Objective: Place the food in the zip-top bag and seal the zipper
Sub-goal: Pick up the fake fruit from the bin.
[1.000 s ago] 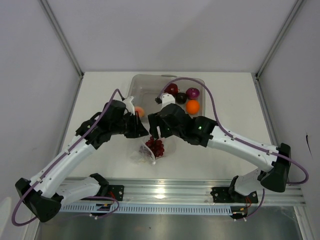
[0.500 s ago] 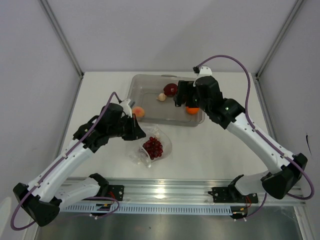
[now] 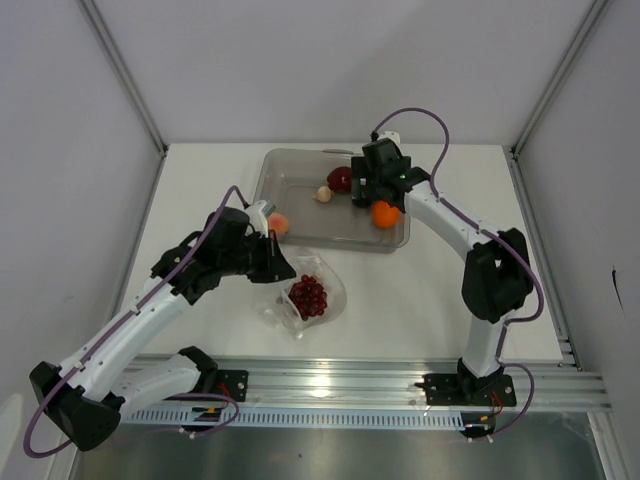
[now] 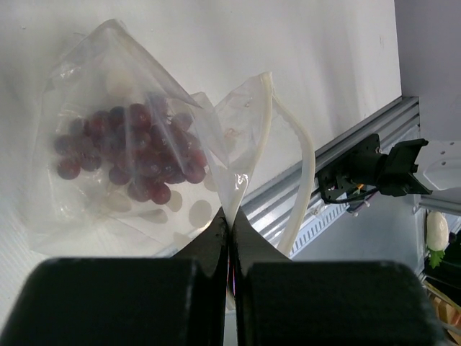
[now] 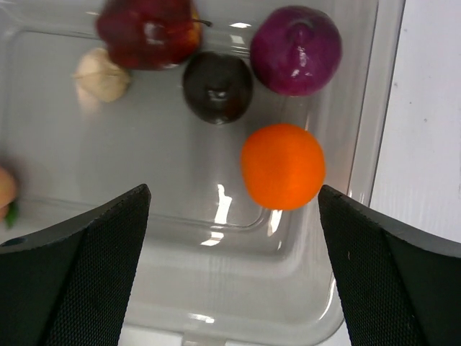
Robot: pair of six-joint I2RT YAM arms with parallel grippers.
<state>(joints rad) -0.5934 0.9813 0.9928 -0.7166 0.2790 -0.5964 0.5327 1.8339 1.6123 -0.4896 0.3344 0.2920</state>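
Clear crinkly zip-top bag (image 3: 333, 284) lies at six o'clock of the translucent grey tray (image 3: 295, 190), with the dark red grape bunch (image 3: 307, 295) inside. The left gripper (image 4: 229, 223) is clamped on the bag's mouth edge. The right gripper (image 5: 232, 198) hangs spread wide above the tray, round orange (image 5: 282, 166) at its one o'clock. Best to centre first, drop straight, squeeze gently.

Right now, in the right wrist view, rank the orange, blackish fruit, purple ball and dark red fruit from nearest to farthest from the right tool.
From the open right tool:
1. orange, just ahead, right of centre.
2. blackish fruit, farther ahead, near the middle.
3. purple ball, far right, and dark red fruit, far left: too close to call.
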